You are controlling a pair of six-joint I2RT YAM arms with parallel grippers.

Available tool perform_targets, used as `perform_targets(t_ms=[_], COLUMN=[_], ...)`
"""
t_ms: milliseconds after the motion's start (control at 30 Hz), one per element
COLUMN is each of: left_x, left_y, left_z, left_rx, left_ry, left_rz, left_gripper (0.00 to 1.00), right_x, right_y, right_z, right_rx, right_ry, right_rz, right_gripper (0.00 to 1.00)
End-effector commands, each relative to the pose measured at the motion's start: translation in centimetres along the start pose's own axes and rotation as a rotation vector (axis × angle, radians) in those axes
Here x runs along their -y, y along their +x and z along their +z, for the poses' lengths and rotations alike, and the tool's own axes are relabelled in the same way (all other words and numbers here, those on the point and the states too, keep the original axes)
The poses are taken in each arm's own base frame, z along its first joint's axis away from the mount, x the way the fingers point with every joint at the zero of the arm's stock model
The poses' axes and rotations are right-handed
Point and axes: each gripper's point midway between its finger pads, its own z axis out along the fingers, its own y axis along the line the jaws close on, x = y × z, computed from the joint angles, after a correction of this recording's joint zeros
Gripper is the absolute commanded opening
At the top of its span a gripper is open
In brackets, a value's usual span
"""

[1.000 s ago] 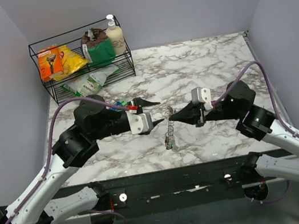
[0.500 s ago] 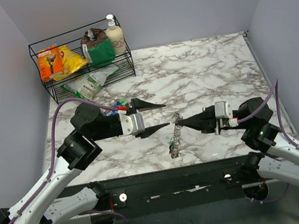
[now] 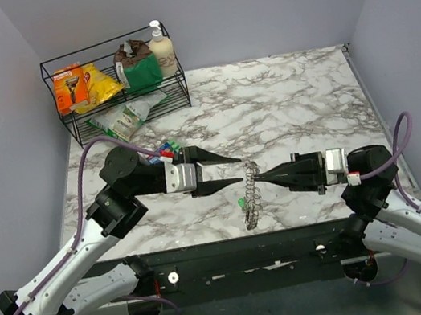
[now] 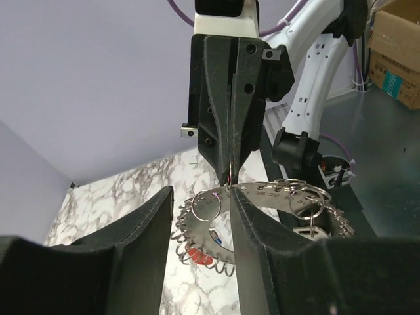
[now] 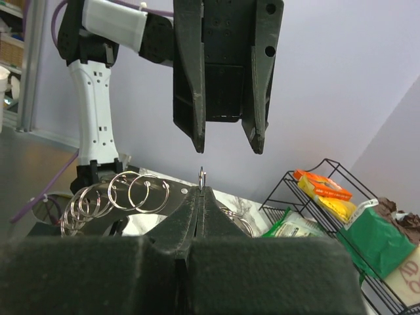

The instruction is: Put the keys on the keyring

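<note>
The keyring (image 3: 250, 195) is a flat metal disc edged with several split rings, hanging over the marble table (image 3: 306, 100). My right gripper (image 3: 261, 173) is shut on one split ring (image 5: 202, 176) at the disc's rim (image 4: 275, 197). My left gripper (image 3: 239, 169) faces it, open, with its fingertips just short of that ring (image 4: 228, 187) and nothing gripped. A green key (image 3: 240, 202) shows just left of the disc. Other keys (image 3: 166, 148) lie half hidden behind the left arm. Behind the disc, a red key head (image 4: 197, 257) shows in the left wrist view.
A black wire rack (image 3: 119, 100) holding packets and a bottle stands at the back left, also in the right wrist view (image 5: 328, 190). Grey walls close in on both sides. A black rail (image 3: 236, 255) runs along the table's near edge.
My right arm has drawn back and risen, carrying the keyring toward the near edge. My left gripper has swung round to face it, fingers now just short of the pinched ring.
</note>
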Motion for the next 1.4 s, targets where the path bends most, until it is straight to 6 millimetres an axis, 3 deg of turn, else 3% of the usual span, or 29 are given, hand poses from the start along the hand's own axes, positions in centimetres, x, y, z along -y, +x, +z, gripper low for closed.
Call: perform_targets(t_ms=[0, 267, 700, 1200, 1367], left_x=[0.7, 1.7, 1.5, 1.5, 1.4], left_y=[-0.7, -0.4, 0.5, 1.1, 1.1], left_z=[0.3, 0.8, 1.4, 1.8, 1.9], left_rx=[0.052, 0.052, 0.035, 0.025, 0.024], left_ry=[0.053, 0.133, 0.149, 0.173, 0.169], left_rz=[-0.013, -0.043, -0.071, -0.092, -0.092], left_gripper=[0.47, 0.47, 0.42, 0.27, 0.17], right_x=[-0.3, -0.2, -0.2, 0.0, 0.0], right_y=[-2.1, -1.9, -1.6, -1.2, -0.9], right_z=[0.1, 0.1, 0.3, 0.4, 0.4], right_rx=[0.075, 0.071, 0.061, 0.051, 0.045], right_ry=[-0.023, -0.016, -0.023, -0.019, -0.021], right_rz=[-0.044, -0.042, -0.036, -0.032, -0.027], right_gripper=[0.01, 0.01, 0.01, 0.01, 0.01])
